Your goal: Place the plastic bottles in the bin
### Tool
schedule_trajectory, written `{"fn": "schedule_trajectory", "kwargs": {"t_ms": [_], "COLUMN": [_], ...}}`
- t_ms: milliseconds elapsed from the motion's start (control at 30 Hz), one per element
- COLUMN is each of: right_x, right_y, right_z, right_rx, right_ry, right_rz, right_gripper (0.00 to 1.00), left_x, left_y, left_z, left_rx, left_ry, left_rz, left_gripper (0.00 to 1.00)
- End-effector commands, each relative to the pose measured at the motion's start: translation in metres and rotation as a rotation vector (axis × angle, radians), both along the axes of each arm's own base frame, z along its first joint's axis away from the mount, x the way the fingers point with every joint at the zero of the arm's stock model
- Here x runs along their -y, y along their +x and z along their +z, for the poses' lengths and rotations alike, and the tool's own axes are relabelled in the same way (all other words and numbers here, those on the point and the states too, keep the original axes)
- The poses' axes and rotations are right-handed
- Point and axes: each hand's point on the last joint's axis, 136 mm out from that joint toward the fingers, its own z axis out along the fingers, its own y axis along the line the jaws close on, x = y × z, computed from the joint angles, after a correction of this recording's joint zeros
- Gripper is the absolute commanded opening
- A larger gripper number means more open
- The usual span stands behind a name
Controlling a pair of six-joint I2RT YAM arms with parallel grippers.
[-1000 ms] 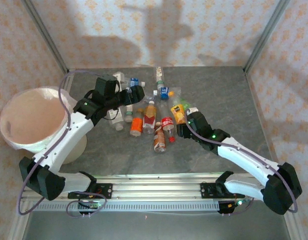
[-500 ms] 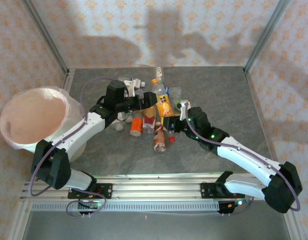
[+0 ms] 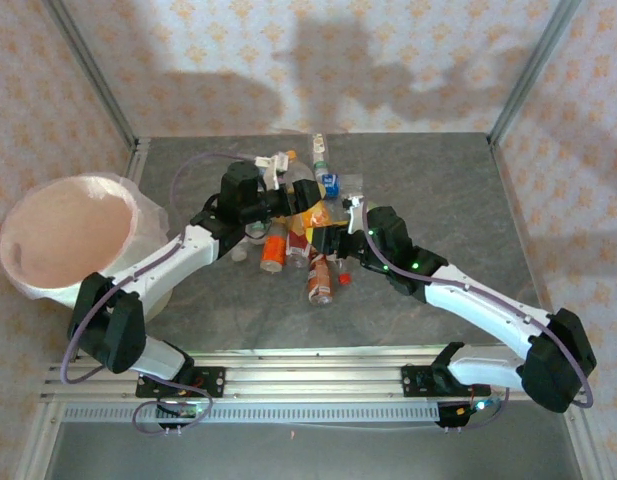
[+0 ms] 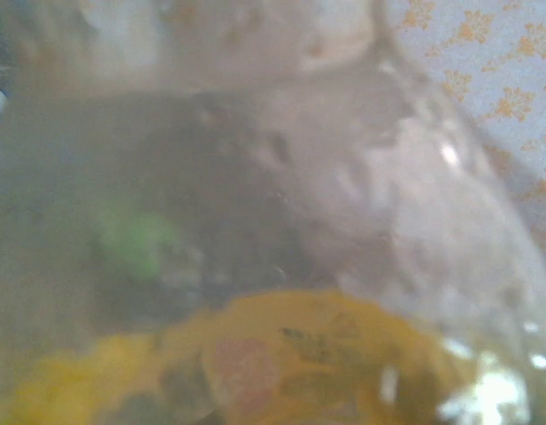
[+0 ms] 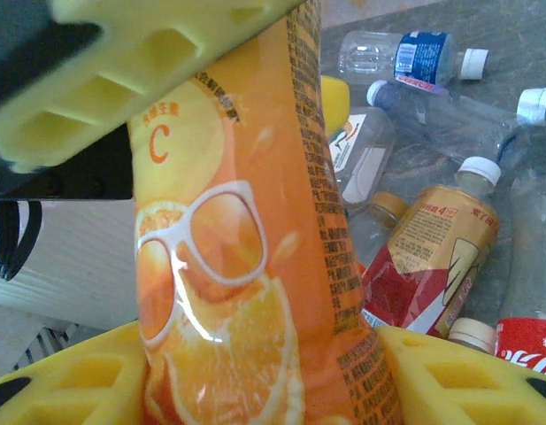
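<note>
Orange-labelled bottle, lifted clear of the pile on the bench, clamped low by the right gripper; the left gripper has arrived at its top, grip undeterminable, suggesting a handover toward the bin, well apart at left.

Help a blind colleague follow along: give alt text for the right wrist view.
An orange-labelled bottle, printed with a cartoon orange in sunglasses, is clamped by the right gripper, its yellow pads on either side. Behind it, more bottles lie on the grey table.
</note>
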Motion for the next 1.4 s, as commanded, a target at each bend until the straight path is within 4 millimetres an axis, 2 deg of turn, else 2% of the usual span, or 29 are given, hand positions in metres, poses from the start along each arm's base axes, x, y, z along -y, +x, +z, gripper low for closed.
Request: {"fn": "schedule_trajectory", "kwargs": {"t_ms": [0, 100, 167, 300, 567, 667, 767, 967, 1133, 1367], "right_x": [-0.009, -0.010, -0.010, -0.007, 0.025, 0.055, 0.054, 0.067, 0.082, 0.097], "right_y": [-0.004, -0.007, -0.007, -0.008, -0.004, 0.013, 0.012, 0.023, 0.030, 0.034], "right_z": [0.029, 0.027, 0.026, 0.026, 0.034, 0.037, 0.040, 0.033, 0.030, 0.018], "right_rx": [0.067, 0.056, 0.049, 0.046, 0.125, 0.087, 0.071, 0.059, 0.085, 0.077], "right_ry": [0.063, 0.027, 0.013, -0.006, -0.078, -0.092, -0.058, -0.041, -0.054, -0.044], "right_rz": [0.052, 0.076, 0.075, 0.070, -0.055, -0.265, -0.274, -0.389, -0.482, -0.573], "right_gripper": [0.51, 0.58, 0.67, 0.99, 0.99, 0.99, 0.99, 0.99, 0.99, 0.99], "left_x": [-0.013, -0.014, -0.015, -0.022, -0.033, -0.044, -0.059, -0.080, -0.099, -0.141], "left_y": [0.007, 0.006, 0.006, 0.008, 0.009, 0.010, 0.010, 0.005, 0.001, -0.018], "left_z": [0.010, 0.010, 0.012, 0.012, 0.007, 0.006, 0.012, 0.030, 0.060, 0.100], "left_rx": [0.042, 0.034, 0.041, 0.055, 0.053, 0.041, 0.057, 0.078, 0.085, 0.147], "left_ry": [-0.001, -0.001, -0.006, 0.014, 0.087, 0.164, 0.246, 0.325, 0.305, 0.473], "left_rz": [0.076, 0.081, 0.088, 0.127, 0.172, 0.213, 0.266, 0.338, 0.364, 0.458], "left_gripper": [0.68, 0.66, 0.66, 0.63, 0.60, 0.59, 0.58, 0.58, 0.57, 0.57]}}
